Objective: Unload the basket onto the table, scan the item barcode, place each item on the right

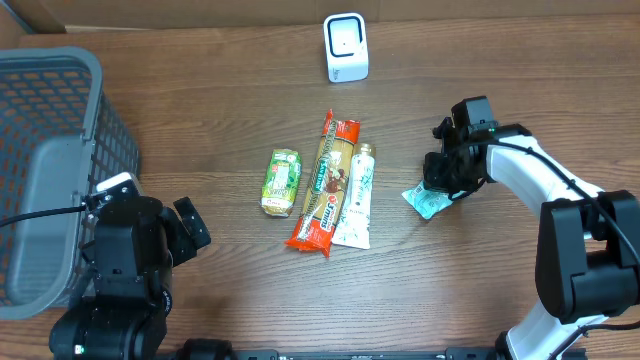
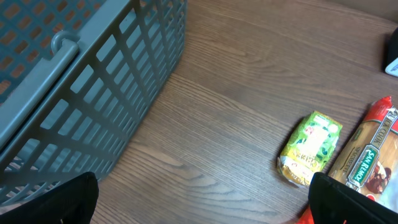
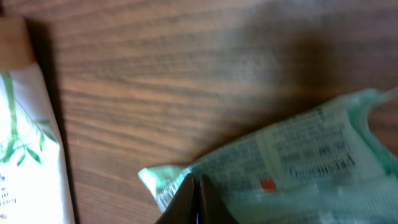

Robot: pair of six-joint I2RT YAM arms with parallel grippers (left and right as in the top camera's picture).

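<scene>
A small pale-green packet with fine print lies on the table at the right. My right gripper is down on it. In the right wrist view its fingertips are shut together on the packet's sealed left edge. A white barcode scanner stands upright at the back centre. My left gripper stays at the front left beside the basket, with its jaws wide open over bare wood and nothing between them.
A grey mesh basket fills the left side. In the middle lie a green-yellow pouch, a long red-and-gold pack and a white tube.
</scene>
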